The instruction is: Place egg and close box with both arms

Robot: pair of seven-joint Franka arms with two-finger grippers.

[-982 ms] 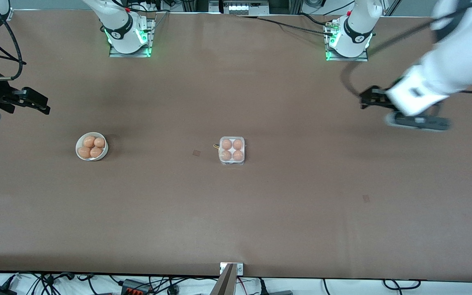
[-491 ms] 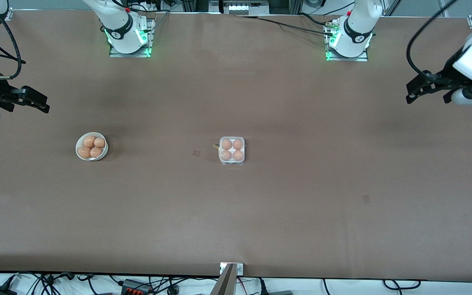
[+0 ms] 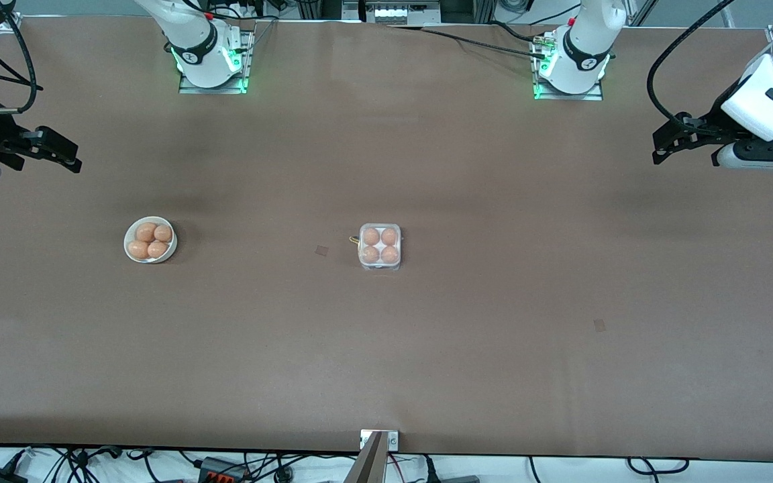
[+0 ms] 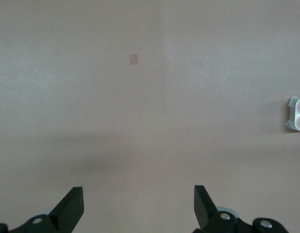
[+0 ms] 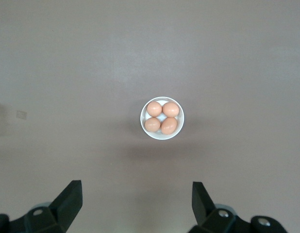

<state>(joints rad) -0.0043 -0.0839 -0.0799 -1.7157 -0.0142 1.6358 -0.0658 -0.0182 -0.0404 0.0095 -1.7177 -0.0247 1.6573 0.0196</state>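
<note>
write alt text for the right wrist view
A white bowl holding four brown eggs sits on a bare brown table, below the right end effector, whose two black fingers are spread open.

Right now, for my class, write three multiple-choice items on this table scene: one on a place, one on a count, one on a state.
1. Where does the bowl stand, compared with the box?
A. toward the right arm's end
B. toward the left arm's end
C. on the box

2. How many eggs lie in the bowl?
A. two
B. four
C. six

3. How is the left pincer?
A. shut on an egg
B. open and empty
C. shut on the box

Key: 1 A, the bowl sits at the right arm's end. 2 B, the right wrist view shows four. 3 B, its fingers stand apart over bare table.
</note>
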